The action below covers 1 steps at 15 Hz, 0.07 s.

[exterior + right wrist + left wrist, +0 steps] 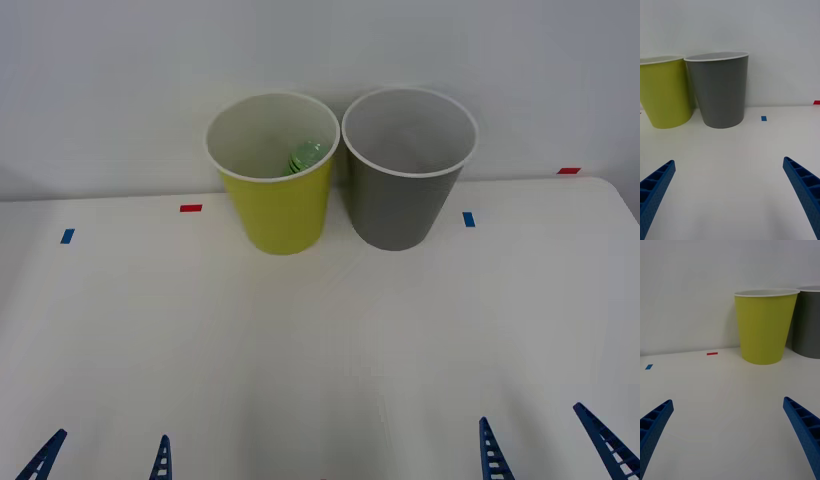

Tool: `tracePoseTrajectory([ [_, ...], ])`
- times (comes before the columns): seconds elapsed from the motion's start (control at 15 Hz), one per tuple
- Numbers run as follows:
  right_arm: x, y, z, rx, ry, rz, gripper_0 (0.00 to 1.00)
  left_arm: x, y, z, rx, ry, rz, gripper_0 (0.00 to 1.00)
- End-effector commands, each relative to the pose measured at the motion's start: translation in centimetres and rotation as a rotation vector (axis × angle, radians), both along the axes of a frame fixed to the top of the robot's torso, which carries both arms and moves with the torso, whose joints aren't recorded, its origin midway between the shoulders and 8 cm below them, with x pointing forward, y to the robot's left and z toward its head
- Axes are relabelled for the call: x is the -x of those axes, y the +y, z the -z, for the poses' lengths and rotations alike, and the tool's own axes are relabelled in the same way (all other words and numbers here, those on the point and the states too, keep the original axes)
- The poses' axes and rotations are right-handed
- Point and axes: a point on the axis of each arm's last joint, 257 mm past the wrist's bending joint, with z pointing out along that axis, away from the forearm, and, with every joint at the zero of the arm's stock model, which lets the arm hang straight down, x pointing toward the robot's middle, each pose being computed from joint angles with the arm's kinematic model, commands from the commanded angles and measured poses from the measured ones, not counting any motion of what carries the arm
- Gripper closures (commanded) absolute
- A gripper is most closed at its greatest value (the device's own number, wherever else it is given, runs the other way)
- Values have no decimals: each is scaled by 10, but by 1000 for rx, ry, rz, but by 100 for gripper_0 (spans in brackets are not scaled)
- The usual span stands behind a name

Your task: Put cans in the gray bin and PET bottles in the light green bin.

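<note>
The light green bin [277,210] and the gray bin [403,205] stand side by side at the back of the white table, against the wall. A green-labelled PET bottle [306,156] lies inside the light green bin. No cans are in view, and the gray bin's inside looks bare. My left gripper [103,458] sits open at the near left edge, well short of the bins. My right gripper [548,446] sits open at the near right edge. The wrist views show the light green bin [765,328] and the gray bin [719,90] from the side, beyond the spread fingers.
Small tape marks lie on the table [320,340]: blue [67,236] and red [190,208] on the left, blue [468,219] and red [568,171] on the right. A white wall stands right behind the bins.
</note>
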Motion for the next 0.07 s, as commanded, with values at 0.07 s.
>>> tracePoseTrajectory([
  [0.07, 0, 0, 0, 0, 0, 0, 0, 0, 0, 0, 0, 0, 0, 0],
])
